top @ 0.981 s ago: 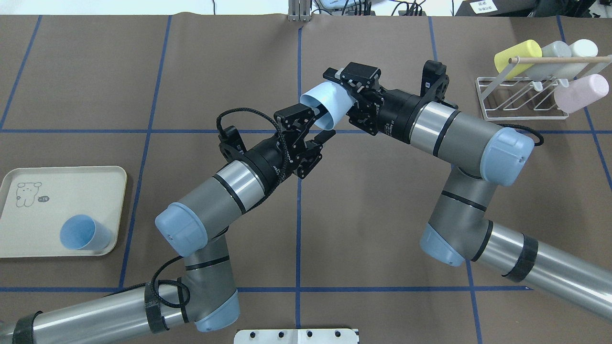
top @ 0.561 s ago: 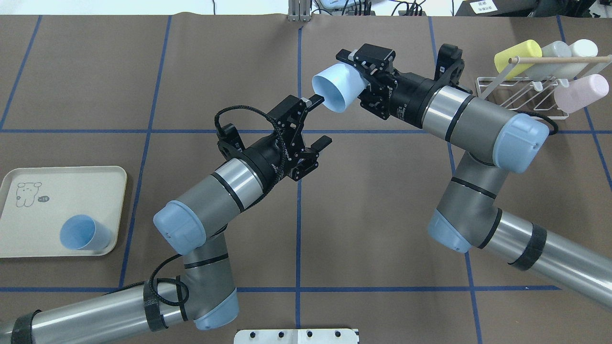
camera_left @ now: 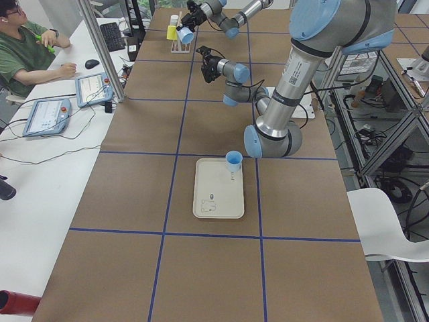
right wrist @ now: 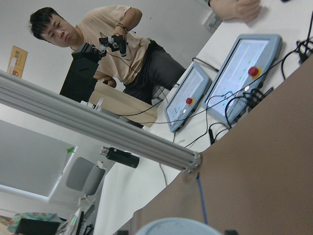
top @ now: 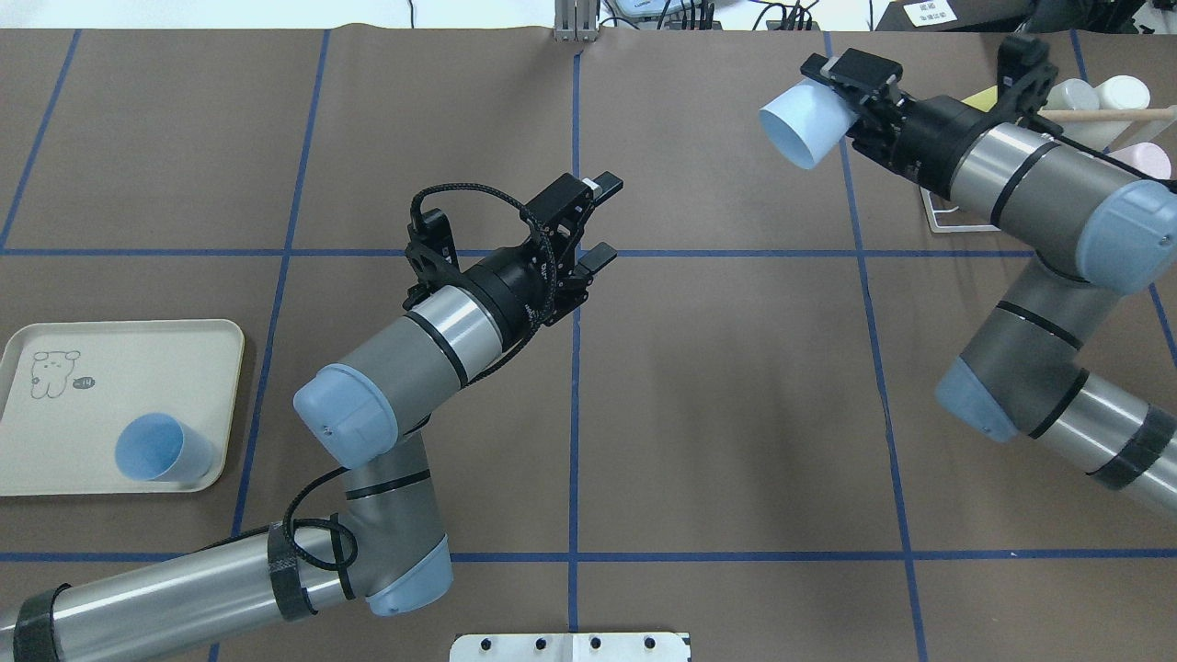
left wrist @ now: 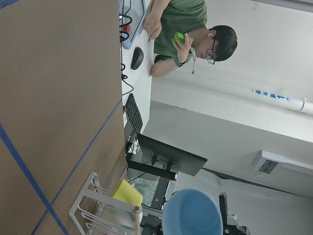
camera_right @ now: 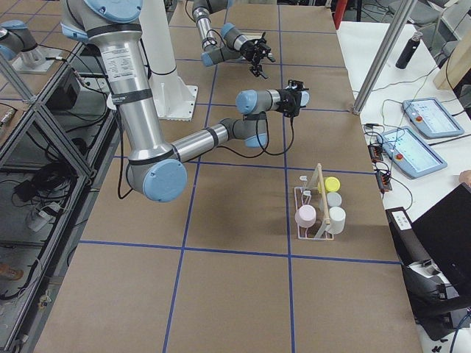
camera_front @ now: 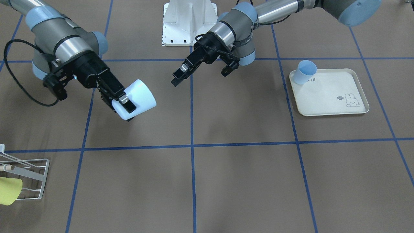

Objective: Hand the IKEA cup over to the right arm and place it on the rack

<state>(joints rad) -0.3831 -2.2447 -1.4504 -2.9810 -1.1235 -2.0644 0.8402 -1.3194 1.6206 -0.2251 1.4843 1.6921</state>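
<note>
left gripper (top: 605, 221): wide apart, empty, elbow bent | right gripper (top: 841, 106): clamped on cup (top: 798, 126), forearm outstretched

Rack (top: 945, 219): is being covered for the most part by the right arm (top: 1039, 179) in the overhead view, and is being cut off by the left edge of the front-facing view.
Yellow cup (camera_front: 9, 191): is being cropped by the left edge of the front-facing view.
Pink cup (top: 1157, 159): is being half hidden behind the right arm.
Pale blue cup (right wrist: 176, 226): only its rim is being shown at the bottom edge of the right wrist view, and it is being cut off by the bottom edge of the left wrist view.
Right arm: is being cut off by the right edge of the overhead view.
Tray (top: 138, 324): its left rim is being clipped by the left edge of the overhead view.
</note>
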